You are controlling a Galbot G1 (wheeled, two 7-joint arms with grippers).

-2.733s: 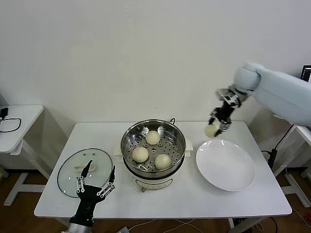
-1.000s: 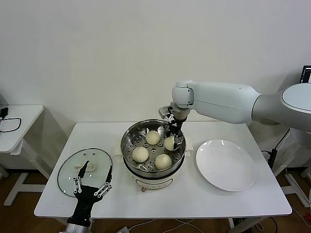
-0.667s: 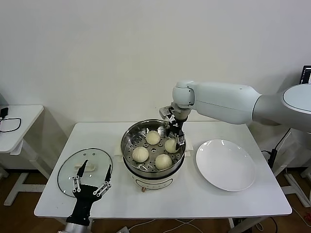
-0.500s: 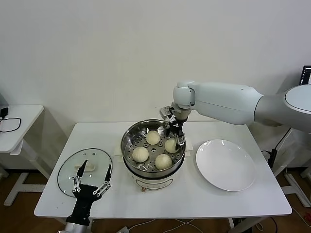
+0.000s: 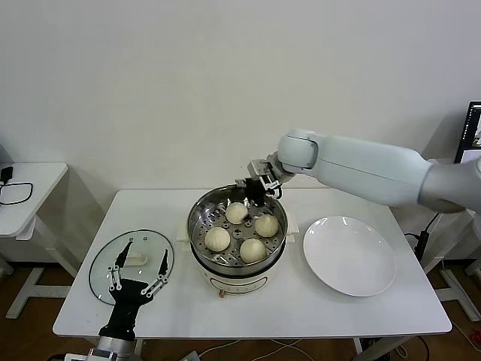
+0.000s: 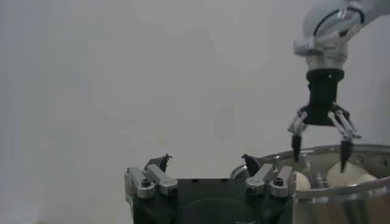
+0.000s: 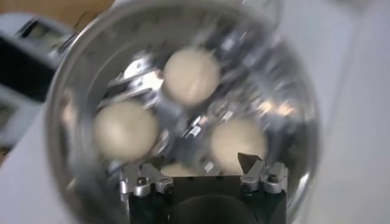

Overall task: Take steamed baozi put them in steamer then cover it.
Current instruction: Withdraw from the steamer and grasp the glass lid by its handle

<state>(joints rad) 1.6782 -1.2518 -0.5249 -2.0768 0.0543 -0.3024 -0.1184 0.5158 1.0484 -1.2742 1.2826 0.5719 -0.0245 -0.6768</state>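
Steamer (image 5: 201, 244) sits mid-frame on the desk (image 5: 361, 312), four steamed baozi (image 5: 253, 250) on its tray — right tool (image 5: 255, 187) spread open, empty, above the far rim; left tool (image 5: 137, 268) open, empty, lower left

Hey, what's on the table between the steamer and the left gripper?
In the head view, the glass lid lies flat on the table between the steamer and the left gripper, which hovers at its near edge, jaws open.
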